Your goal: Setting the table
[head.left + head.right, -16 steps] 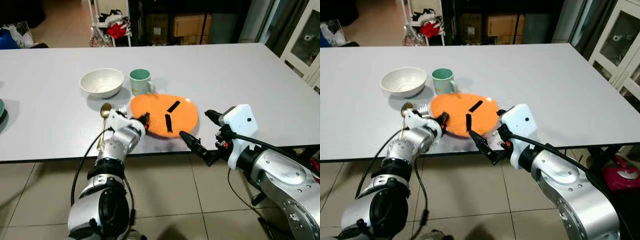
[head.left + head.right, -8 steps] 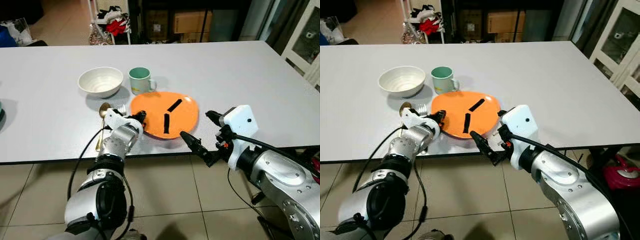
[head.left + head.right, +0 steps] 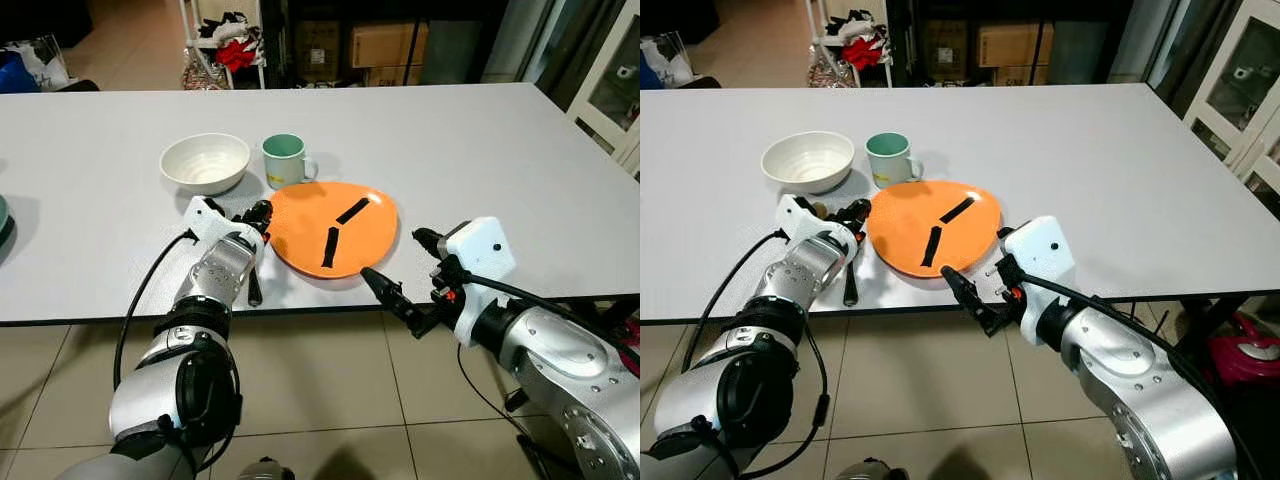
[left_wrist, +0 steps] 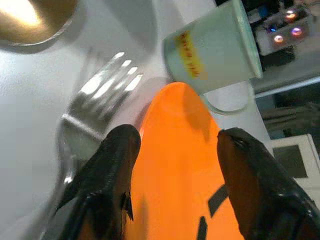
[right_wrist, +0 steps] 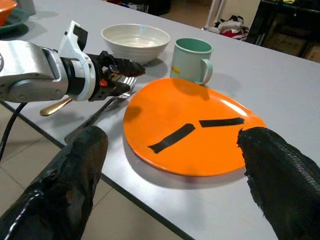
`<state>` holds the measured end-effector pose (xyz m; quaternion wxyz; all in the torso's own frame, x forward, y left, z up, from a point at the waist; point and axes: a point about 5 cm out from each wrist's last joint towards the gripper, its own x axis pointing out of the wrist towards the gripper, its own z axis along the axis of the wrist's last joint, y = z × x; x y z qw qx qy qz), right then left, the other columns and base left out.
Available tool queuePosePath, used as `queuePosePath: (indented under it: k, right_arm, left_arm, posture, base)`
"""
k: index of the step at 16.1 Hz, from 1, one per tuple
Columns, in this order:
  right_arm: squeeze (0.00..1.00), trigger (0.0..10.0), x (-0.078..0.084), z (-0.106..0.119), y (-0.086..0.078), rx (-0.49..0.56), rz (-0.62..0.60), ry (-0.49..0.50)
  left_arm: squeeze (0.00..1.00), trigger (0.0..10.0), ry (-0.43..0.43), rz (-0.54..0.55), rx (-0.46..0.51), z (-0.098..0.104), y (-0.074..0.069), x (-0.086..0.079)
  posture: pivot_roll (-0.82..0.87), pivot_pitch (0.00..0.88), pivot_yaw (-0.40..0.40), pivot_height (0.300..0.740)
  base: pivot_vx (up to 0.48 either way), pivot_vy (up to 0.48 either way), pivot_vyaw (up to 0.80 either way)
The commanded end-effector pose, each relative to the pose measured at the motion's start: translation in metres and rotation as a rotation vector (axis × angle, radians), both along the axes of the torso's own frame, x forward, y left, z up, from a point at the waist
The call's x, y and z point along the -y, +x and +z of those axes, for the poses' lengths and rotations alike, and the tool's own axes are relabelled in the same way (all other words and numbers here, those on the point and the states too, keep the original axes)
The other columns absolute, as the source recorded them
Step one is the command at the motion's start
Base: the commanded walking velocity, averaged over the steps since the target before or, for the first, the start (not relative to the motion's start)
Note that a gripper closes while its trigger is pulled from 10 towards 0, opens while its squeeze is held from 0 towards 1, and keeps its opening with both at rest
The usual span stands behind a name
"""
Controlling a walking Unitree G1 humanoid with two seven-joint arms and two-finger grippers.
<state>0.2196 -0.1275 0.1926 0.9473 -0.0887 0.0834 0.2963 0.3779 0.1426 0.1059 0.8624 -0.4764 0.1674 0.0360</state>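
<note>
Plate [image 3: 334, 228] position has barely changed: the orange plate, its left side held up by the left claw a second ago, now lies fully on the surface just below the mug [image 3: 284, 160], its near rim close to the edge. The left claw [image 4: 172, 145] has moved; it was at the plate's near-left rim and now reaches to the plate's left rim, beside the fork [image 4: 95, 102]. In the left wrist view its two fingers stand apart with the rim between them, so it looks to have let go or to grip only loosely; whether a pad touches the plate I cannot tell. The fork lies just left of the plate, its handle running toward the near edge, and the gold spoon [image 5: 52, 107] lies left of that, partly hidden under the left wrist. The bowl [image 3: 205, 162] sits beside the mug, a little further in. The right claw [image 3: 410, 275] hovers off the near edge, below and to the right of the plate, fingers spread wide and empty, much as it was before. For the task, my reading is that the plate is now roughly in its place, with cutlery on one side and bowl and mug above. What seems left is to draw the left claw clear without nudging the fork.
</note>
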Motion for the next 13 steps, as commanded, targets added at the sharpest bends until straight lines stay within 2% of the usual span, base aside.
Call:
queuePosePath:
  k: [1, 3, 4, 5, 6, 7, 8, 9, 10, 12, 13]
  right_arm:
    - [0.00, 10.0, 0.004, 0.001, 0.002, 0.022, -0.054, 0.010]
    - [0.00, 10.0, 0.012, -0.004, 0.006, 0.023, -0.141, 0.020]
    - [0.00, 10.0, 0.017, -0.008, 0.008, 0.021, -0.202, 0.017]
    - [0.00, 10.0, 0.022, -0.010, 0.009, 0.027, -0.264, 0.020]
    - [0.00, 10.0, 0.027, -0.013, 0.008, 0.044, -0.339, 0.027]
    - [0.00, 10.0, 0.027, -0.013, 0.008, 0.049, -0.359, 0.030]
    - [0.00, 10.0, 0.028, -0.016, 0.007, 0.053, -0.404, 0.056]
    - [0.00, 10.0, 0.028, -0.019, 0.006, 0.050, -0.433, 0.077]
    - [0.00, 10.0, 0.026, -0.023, 0.005, 0.040, -0.436, 0.093]
    - [0.00, 10.0, 0.022, -0.026, 0.006, 0.026, -0.432, 0.109]
    - [0.00, 10.0, 0.022, -0.027, 0.006, 0.021, -0.428, 0.112]
  left_arm:
    - [1.00, 10.0, 0.033, -0.017, 0.054, 0.008, 0.002, -0.005]
    - [1.00, 10.0, 0.071, -0.047, 0.145, 0.021, 0.002, -0.010]
    - [1.00, 10.0, 0.156, -0.083, 0.230, 0.031, 0.000, -0.011]
    - [0.92, 10.0, 0.306, -0.153, 0.322, 0.041, -0.006, -0.011]
    - [0.75, 10.0, 0.534, -0.235, 0.447, 0.056, -0.023, -0.010]
    - [0.71, 10.0, 0.586, -0.244, 0.478, 0.060, -0.029, -0.010]
    - [0.18, 10.0, 0.678, -0.257, 0.535, 0.069, -0.042, -0.012]
    - [0.00, 10.0, 0.786, -0.265, 0.561, 0.072, -0.054, -0.016]
    - [0.00, 10.0, 0.915, -0.280, 0.586, 0.074, -0.067, -0.019]
    - [0.00, 10.0, 1.005, -0.279, 0.603, 0.075, -0.083, -0.020]
    - [0.00, 10.0, 1.018, -0.270, 0.610, 0.076, -0.088, -0.020]
  posture:
    - [0.02, 0.000, 0.060, 0.740]
    - [0.02, 0.000, 0.067, 0.740]
    - [0.03, 0.000, 0.075, 0.740]
    - [0.02, 0.000, 0.079, 0.740]
    - [0.02, 0.000, 0.093, 0.740]
    - [0.02, 0.000, 0.093, 0.740]
    - [0.02, 0.000, 0.096, 0.740]
    - [0.02, 0.000, 0.091, 0.740]
    - [0.03, 0.000, 0.086, 0.740]
    - [0.04, 0.000, 0.075, 0.740]
    - [0.05, 0.000, 0.070, 0.740]
  base:
    - [0.000, 0.000, 0.00]
    - [0.000, 0.000, 0.00]
    - [0.000, 0.000, 0.00]
    - [0.000, 0.000, 0.00]
    - [0.000, 0.000, 0.00]
    - [0.000, 0.000, 0.00]
    - [0.000, 0.000, 0.00]
    - [0.000, 0.000, 0.00]
    - [0.000, 0.000, 0.00]
    - [0.000, 0.000, 0.00]
    - [0.000, 0.000, 0.00]
